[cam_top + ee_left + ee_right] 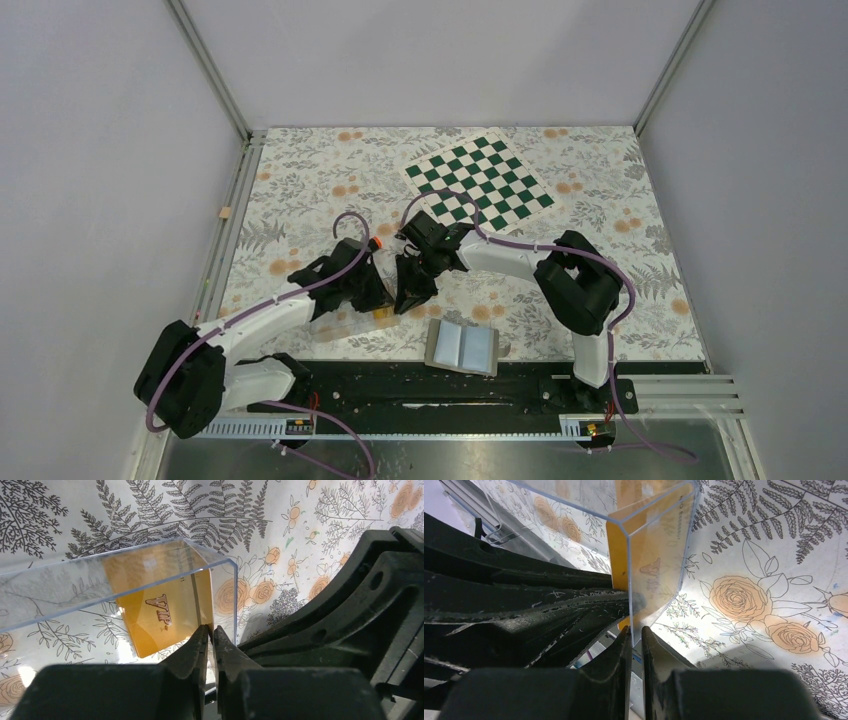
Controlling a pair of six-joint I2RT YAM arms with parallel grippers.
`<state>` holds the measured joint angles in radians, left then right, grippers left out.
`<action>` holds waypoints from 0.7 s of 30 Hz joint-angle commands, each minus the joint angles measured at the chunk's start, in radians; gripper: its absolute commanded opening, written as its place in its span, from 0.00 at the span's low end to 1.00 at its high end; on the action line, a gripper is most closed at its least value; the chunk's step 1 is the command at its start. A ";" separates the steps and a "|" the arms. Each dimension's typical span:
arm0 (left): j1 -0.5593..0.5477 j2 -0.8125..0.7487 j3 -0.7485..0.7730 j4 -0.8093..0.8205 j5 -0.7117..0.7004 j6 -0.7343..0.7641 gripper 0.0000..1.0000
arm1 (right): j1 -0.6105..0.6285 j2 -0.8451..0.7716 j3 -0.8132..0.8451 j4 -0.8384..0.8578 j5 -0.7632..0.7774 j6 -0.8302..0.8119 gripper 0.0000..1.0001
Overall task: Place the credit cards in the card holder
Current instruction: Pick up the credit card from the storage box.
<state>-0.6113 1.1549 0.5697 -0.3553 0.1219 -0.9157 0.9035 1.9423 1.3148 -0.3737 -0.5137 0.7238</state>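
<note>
right hand (635, 632) is clamping tray (659, 555) wall | left hand (210, 629) is sitting almost closed, cannot tell if pinching anything | card (160, 605) is sitting inside tray, just past left hand

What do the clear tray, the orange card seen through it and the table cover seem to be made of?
The clear tray: hard transparent plastic, glossy; the pattern shows through and its edges glint. The card: probably smooth plastic, flat and stiff with printed VIP. The table cover: maybe printed cloth or vinyl; matte, slightly wavy.
</note>
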 commanded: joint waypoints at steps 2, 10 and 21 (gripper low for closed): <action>-0.004 0.039 0.015 -0.055 -0.058 -0.003 0.06 | 0.011 -0.002 0.021 0.011 -0.033 -0.006 0.15; -0.004 0.046 0.026 -0.099 -0.095 -0.002 0.00 | 0.011 -0.017 0.022 0.010 -0.025 -0.012 0.18; -0.005 -0.147 0.172 -0.269 -0.116 0.100 0.00 | 0.011 -0.218 -0.034 0.004 0.092 -0.033 0.63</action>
<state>-0.6125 1.1042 0.6312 -0.5343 0.0483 -0.8856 0.9035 1.8595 1.2957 -0.3748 -0.4759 0.7094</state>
